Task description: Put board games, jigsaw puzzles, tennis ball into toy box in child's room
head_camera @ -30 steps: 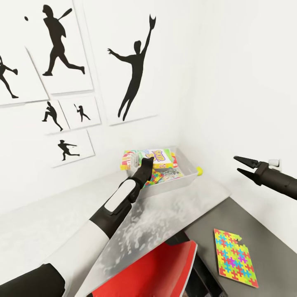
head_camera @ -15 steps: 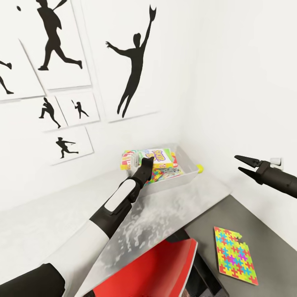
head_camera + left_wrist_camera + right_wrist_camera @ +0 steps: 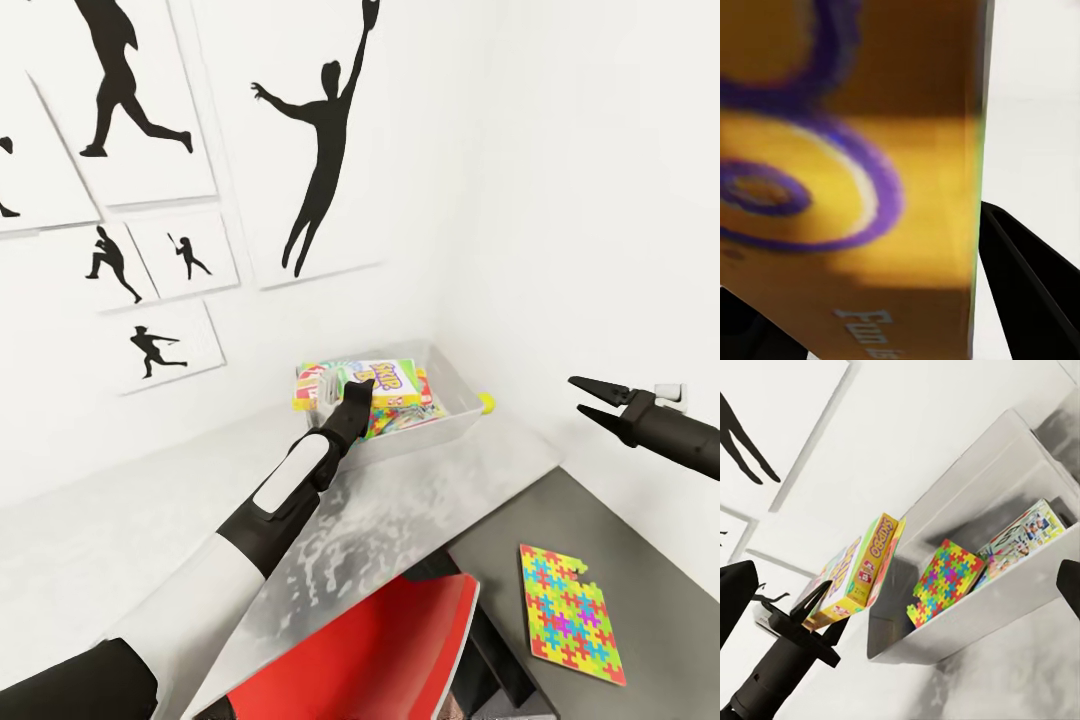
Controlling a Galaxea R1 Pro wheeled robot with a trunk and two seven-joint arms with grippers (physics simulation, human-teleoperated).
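The left pincer (image 3: 340,392) pinches a yellow board game (image 3: 859,566) above the toy box (image 3: 455,420) on the surface (image 3: 120,540), while the right pincer (image 3: 585,397) hangs spread beside it.

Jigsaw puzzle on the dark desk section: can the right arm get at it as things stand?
Probably yes. The right gripper is open and empty, hovering above the dark-grey section where the jigsaw puzzle lies flat. Nothing sits between them; the red chair is off to the side.

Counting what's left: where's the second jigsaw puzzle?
In the head view the loose jigsaw puzzle lies flat on the lower dark-grey table section, right of the red chair, outside the toy box.
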